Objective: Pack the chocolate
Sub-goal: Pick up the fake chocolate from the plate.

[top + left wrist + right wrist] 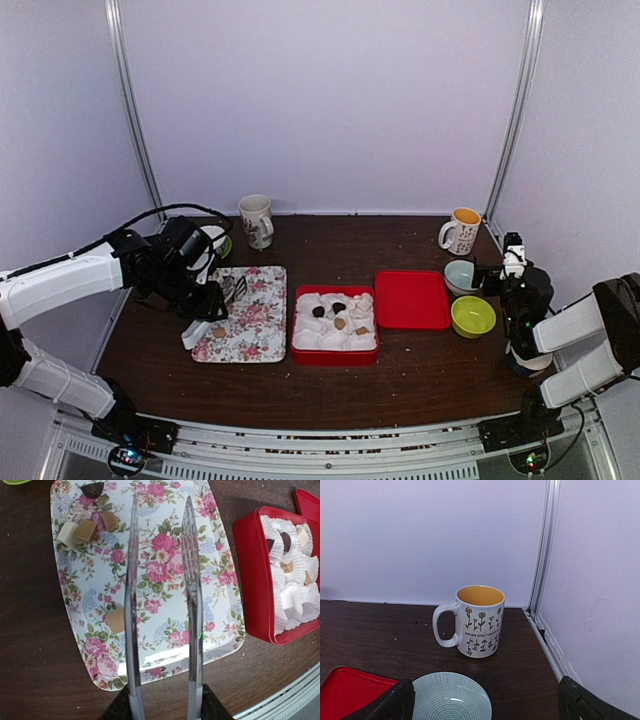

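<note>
1. Over the floral tray (220, 580), the left gripper (162, 707) clamps the metal tongs (191, 605). Their blades stand apart with nothing between them.
2. The step in hand appears to be picking the next piece of chocolate (86, 530). Small white, tan and brown squares cluster at the tray's far corner.
3. A lone tan square (116, 620) lies just outside one blade.
4. The next move likely calls for straddling one piece, squeezing, then carrying it to a free paper cup (295, 600) in the red box (252, 580), which already holds a few pieces.
5. The right gripper (482, 702) hangs wide and empty.
</note>
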